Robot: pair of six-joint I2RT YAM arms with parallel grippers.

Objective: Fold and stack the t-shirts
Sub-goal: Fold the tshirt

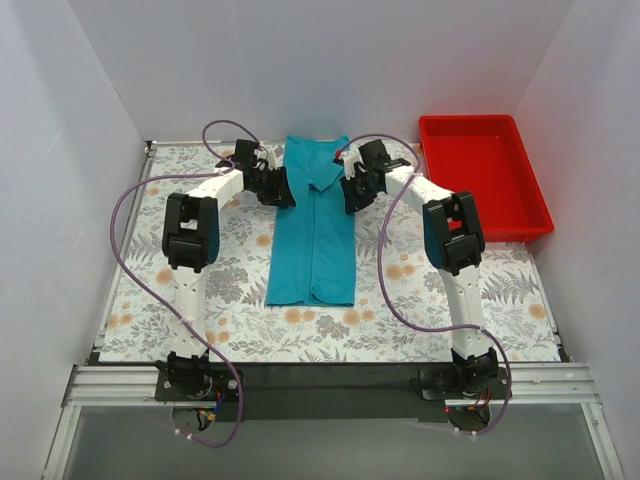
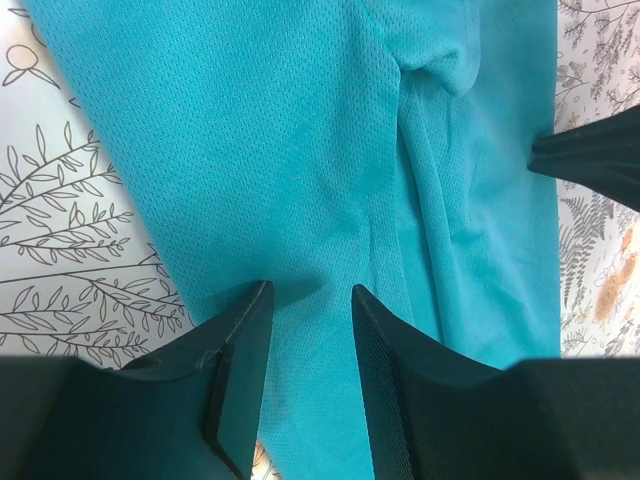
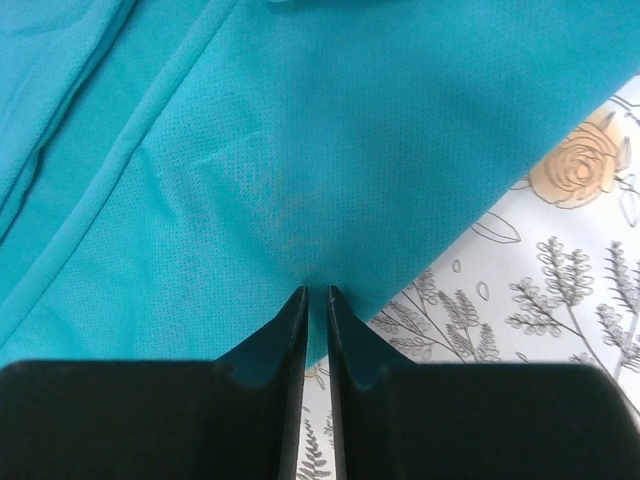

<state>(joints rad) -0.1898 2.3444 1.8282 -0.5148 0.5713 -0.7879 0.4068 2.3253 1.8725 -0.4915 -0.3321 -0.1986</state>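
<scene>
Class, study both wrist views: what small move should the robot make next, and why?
Probably open both grippers, lift off and move to the shirt's near end: the left jaws stand open with t-shirt fabric between them, while the right gripper is letting go of the opposite edge. Both likely need a hold before the near end can be folded.

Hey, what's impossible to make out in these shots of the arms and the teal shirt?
- Top view: the fingertips of the left gripper and right gripper are hidden under their own black bodies.
- Left wrist view: the t-shirt runs past the frame edges, so its outline is cut off.
- Right wrist view: the nearly shut fingers cover how much cloth is between them.
</scene>
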